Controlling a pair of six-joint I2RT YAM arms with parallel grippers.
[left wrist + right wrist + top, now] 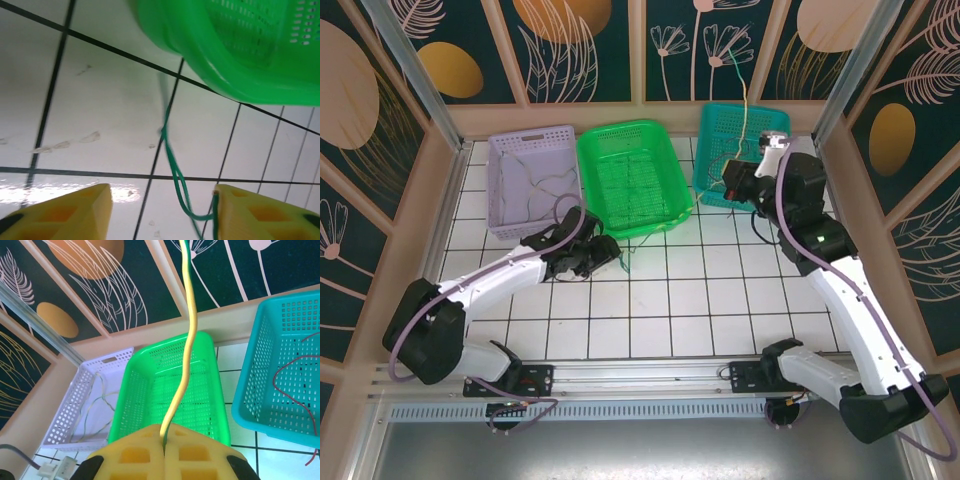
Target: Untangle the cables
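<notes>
I see the white tiled counter (650, 320) carrying a lavender basket (500, 190), a green basket (588, 175) and a teal basket (708, 150) side by side. My left gripper (162, 200) sits by the green basket's near corner, jaws apart, with a green cable (176, 175) running between them. My right gripper (164, 440) is clamped on a yellow cable (187, 345) that rises above it. A red cable (282, 367) lies in the teal basket, and pale cables (97, 405) lie in the lavender one.

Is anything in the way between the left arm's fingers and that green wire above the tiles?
Nothing visible. The green wire hangs above bare white tile between the open left fingers, looping right beside one of them. The green basket sits beyond it, not in between.
</notes>
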